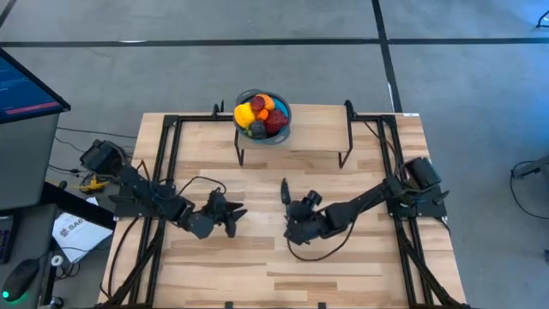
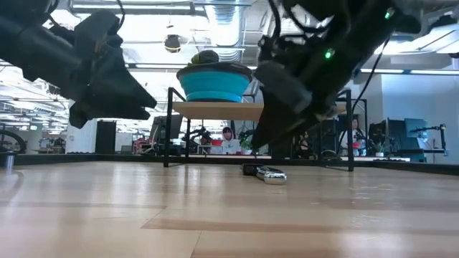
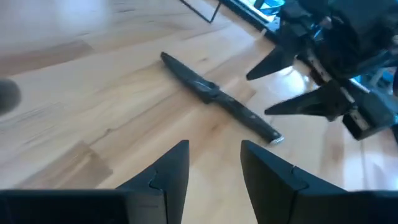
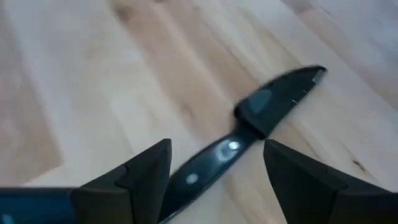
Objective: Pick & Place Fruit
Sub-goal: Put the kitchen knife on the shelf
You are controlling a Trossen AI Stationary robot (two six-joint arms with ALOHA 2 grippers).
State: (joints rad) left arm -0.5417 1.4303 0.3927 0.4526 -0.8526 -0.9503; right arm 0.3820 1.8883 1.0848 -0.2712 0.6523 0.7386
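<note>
- Right end effector (image 4: 214, 171) hovers low with fingers spread and empty, straddling the slim black-handled knife (image 4: 249, 134) lying flat mid-counter, seemingly lined up to grasp it.
- Left end effector (image 1: 233, 213), partly open and empty, waits just left.
- Small toy fruits (image 1: 261, 114) fill the blue bowl (image 2: 214, 83) on a raised wooden shelf (image 2: 237, 110) at the far edge; bare pale wooden counter (image 1: 257, 257) lies nearer.
</note>
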